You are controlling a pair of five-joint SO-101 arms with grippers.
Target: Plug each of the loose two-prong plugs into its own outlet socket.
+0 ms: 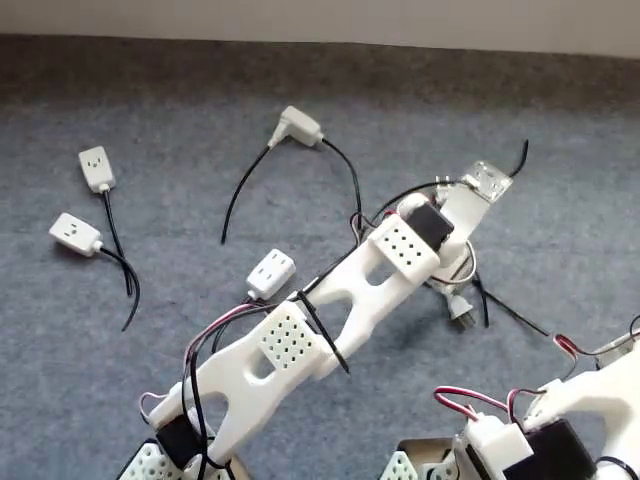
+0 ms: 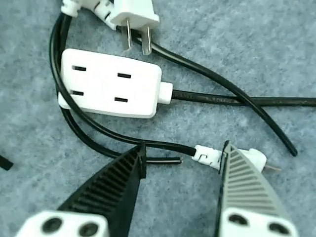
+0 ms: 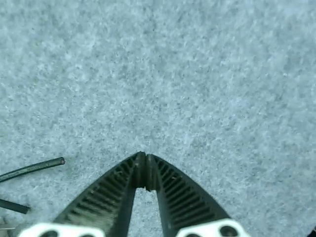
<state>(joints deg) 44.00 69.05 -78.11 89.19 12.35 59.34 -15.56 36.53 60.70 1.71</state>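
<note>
My left gripper (image 2: 183, 148) is open, low over the grey carpet, its jaws either side of a black cord leading to a small white plug (image 2: 207, 155). The grey finger (image 2: 239, 182) partly covers that plug. Just beyond lies a white outlet block (image 2: 111, 84) with empty slots, and a second white two-prong plug (image 2: 133, 15) rests by its far edge. From above, the left arm (image 1: 300, 340) stretches to the middle right, near an outlet (image 1: 487, 182) and a plug (image 1: 458, 308). My right gripper (image 3: 146, 170) is shut over bare carpet, holding nothing.
Other white outlets lie at the far left (image 1: 97, 168), (image 1: 75, 232) and beside the left arm (image 1: 270, 272). A white plug with a black cord (image 1: 297, 127) sits at the back middle. Black cords (image 2: 237, 98) cross near the left gripper. The right arm (image 1: 540, 440) sits at the front right.
</note>
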